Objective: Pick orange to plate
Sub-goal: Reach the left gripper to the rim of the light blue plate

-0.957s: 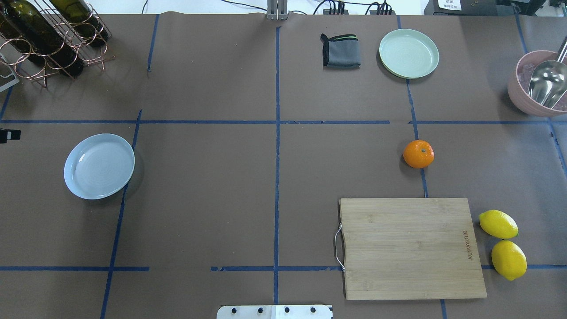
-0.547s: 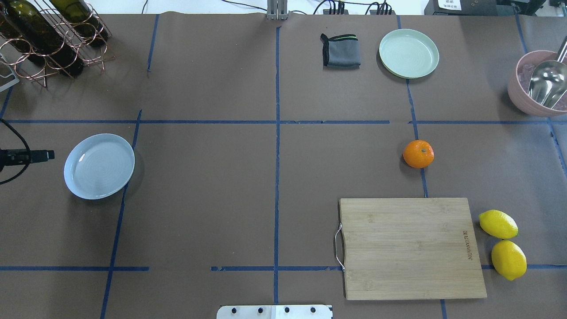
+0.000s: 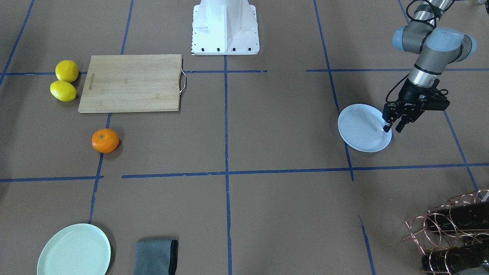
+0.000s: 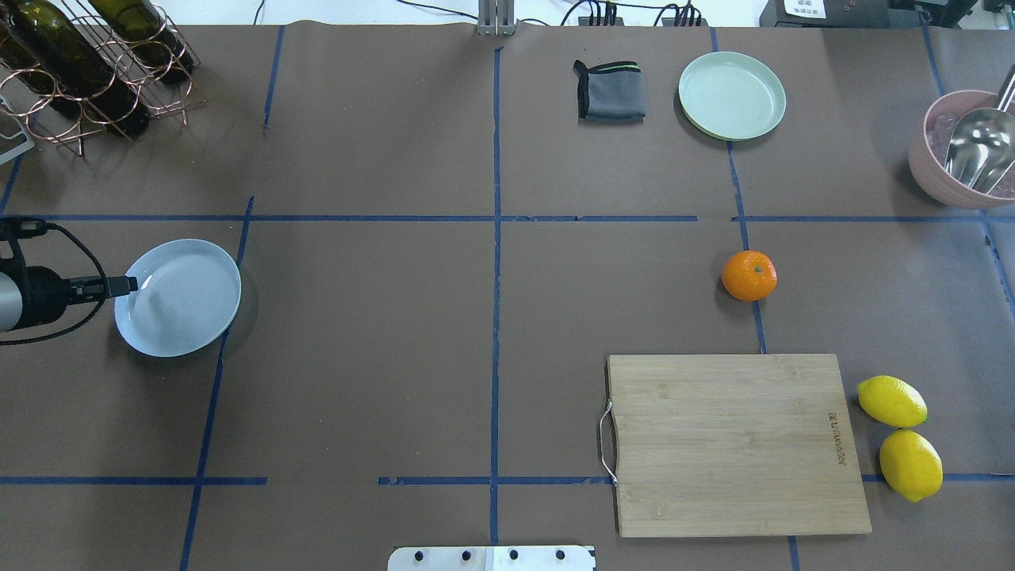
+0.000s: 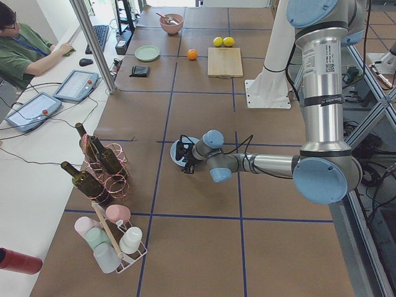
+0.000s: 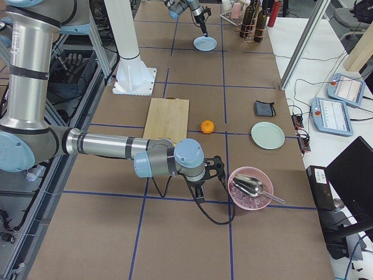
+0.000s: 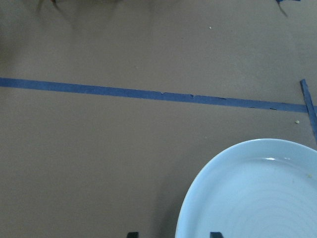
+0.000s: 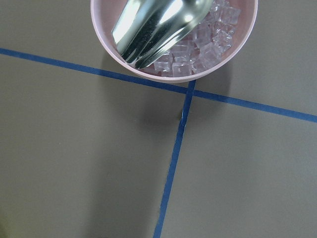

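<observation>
Two fingers of your left gripper (image 3: 392,129) are hanging spread, straddling the rim of the bluish-white plate (image 4: 186,313). The orange (image 4: 748,275) is sitting well apart, near the wooden cutting board (image 4: 733,444). Your right gripper (image 6: 200,197) is not clenching; it is wide open.

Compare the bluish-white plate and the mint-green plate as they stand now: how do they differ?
Colour: the bluish-white plate is pale blue, the mint-green plate pale green. Place: the bluish-white plate lies on the robot's left side, the mint-green plate far right, beside a folded grey cloth. Company: the open left gripper is at the bluish-white plate's rim; none is near the mint-green plate. Both are round, shallow-rimmed, empty and flat.
</observation>
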